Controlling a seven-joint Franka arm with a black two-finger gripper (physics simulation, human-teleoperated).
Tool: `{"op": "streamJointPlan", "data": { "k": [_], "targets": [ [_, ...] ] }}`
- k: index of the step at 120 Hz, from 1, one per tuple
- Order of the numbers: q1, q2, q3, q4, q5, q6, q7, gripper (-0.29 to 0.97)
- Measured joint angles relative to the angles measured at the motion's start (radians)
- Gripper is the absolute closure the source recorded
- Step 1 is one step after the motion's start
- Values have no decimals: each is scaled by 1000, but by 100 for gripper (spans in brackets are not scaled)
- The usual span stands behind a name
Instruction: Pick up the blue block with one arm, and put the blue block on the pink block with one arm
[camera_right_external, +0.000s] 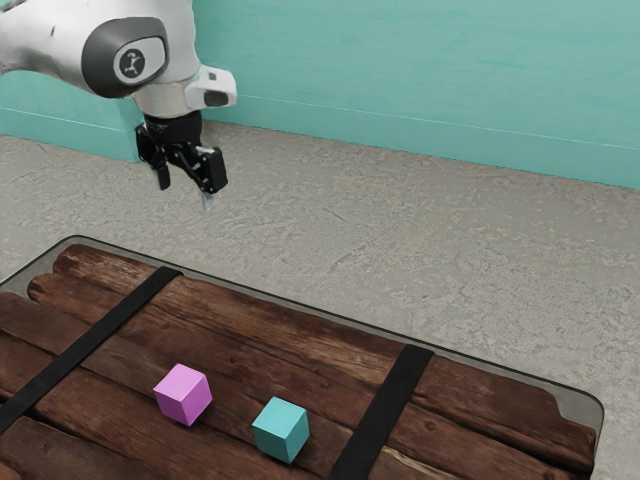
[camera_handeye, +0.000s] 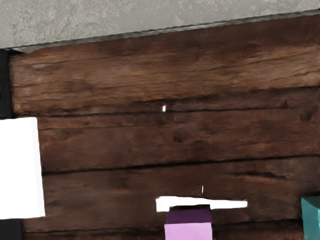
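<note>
Two blocks are counted on one desk (camera_right_external: 250, 330): one pink block (camera_right_external: 182, 393) and one blue block (camera_right_external: 280, 428), set just beside the pink block. Two black straps (camera_right_external: 385, 410) are counted across the desk, one to each side of the pink block. One end effector (camera_right_external: 186, 192) is seen.

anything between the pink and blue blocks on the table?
Nothing. In the exterior view the pink block and blue block stand apart, with bare wooden tabletop between them.

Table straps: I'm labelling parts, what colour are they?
Black straps, clearest in the exterior view.
</note>
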Motion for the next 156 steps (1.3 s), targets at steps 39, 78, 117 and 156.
{"op": "streamJointPlan", "data": {
  "k": [39,78,117,156],
  "targets": [
    [-9,-45,-158,-249,-80,153,-12,0],
    [-13,-1,-193,-466,-240,267,-81,0],
    [-119,-25,-196,-658,-287,482,-168,0],
    [-144,83,-176,-647,-287,614,-244,0]
  ]
}}
